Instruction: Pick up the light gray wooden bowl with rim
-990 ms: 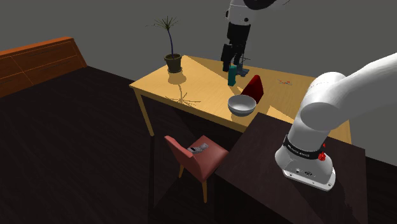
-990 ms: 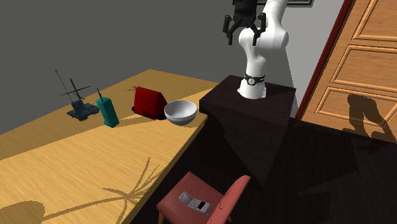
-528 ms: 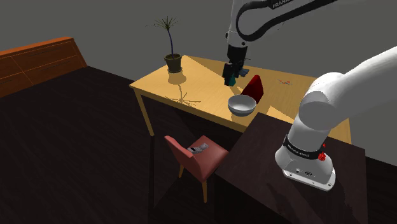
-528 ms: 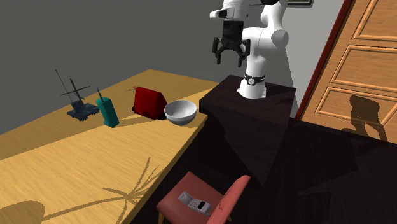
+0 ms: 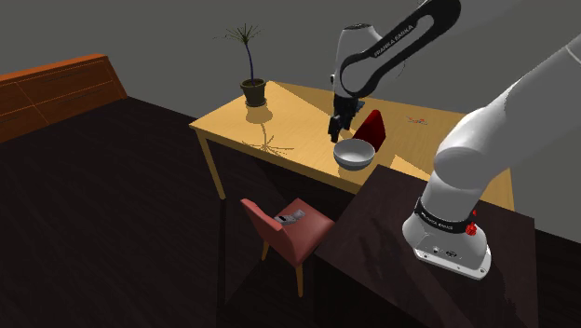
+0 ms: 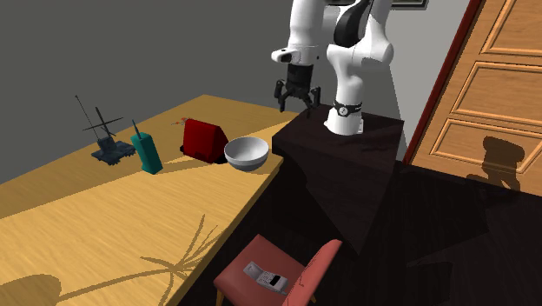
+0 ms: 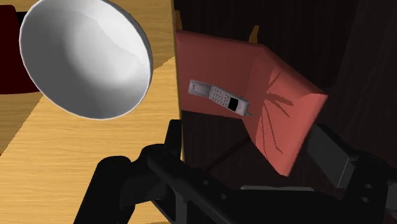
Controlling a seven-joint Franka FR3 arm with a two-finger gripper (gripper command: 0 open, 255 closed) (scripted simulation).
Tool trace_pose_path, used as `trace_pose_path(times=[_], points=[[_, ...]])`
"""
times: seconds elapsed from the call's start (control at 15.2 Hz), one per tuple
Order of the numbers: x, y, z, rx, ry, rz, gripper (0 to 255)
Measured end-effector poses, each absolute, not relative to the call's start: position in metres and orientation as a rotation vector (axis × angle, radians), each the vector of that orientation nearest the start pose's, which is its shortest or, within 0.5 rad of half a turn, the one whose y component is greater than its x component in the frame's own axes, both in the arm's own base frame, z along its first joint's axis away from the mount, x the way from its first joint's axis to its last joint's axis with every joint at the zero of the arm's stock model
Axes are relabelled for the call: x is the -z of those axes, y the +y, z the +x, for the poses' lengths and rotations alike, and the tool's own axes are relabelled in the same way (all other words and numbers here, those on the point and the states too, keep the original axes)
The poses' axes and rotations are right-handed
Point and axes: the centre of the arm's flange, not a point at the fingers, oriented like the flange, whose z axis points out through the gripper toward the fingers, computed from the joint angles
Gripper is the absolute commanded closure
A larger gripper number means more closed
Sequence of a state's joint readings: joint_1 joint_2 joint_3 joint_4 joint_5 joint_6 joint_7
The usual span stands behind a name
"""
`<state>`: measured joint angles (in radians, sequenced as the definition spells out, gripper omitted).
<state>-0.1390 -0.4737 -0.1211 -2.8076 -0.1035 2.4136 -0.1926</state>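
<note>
Plainly, gripper state: the gripper (image 6: pixel 294 101) is spread wide; its two black fingers (image 7: pixel 159 159) stand well apart; they clasp nothing and touch nothing
Gripper pose: pointing down; hanging in the air over the table (image 5: pixel 279 119), near the edge that meets the dark stand (image 6: pixel 347 165)
Bowl place: the bowl (image 7: pixel 86 57) sits upright on the table, lower than the gripper and off to one side of it; it lies outside the gap between the fingers, apart from both
Bowl look: pale grey to near white; smooth and round, fairly deep, with a thin rim; shaded softly on the inside; no wood grain shows
Past the bowl from the gripper: a dark red block (image 6: pixel 203 139) just beside the bowl; farther on, a teal box (image 6: pixel 148 153) standing upright
Below the gripper, off the table: a red chair (image 7: pixel 267 102), seen between the fingers in the wrist view; a grey phone (image 7: pixel 219 97) lies flat on its seat
</note>
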Motion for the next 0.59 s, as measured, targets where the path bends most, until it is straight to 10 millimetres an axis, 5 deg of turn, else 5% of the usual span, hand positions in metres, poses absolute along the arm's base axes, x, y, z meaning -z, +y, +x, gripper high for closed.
trace_pose_path(times=[0.59], points=[[-0.247, -0.138, 0.365, 0.094, -0.031, -3.241, 0]])
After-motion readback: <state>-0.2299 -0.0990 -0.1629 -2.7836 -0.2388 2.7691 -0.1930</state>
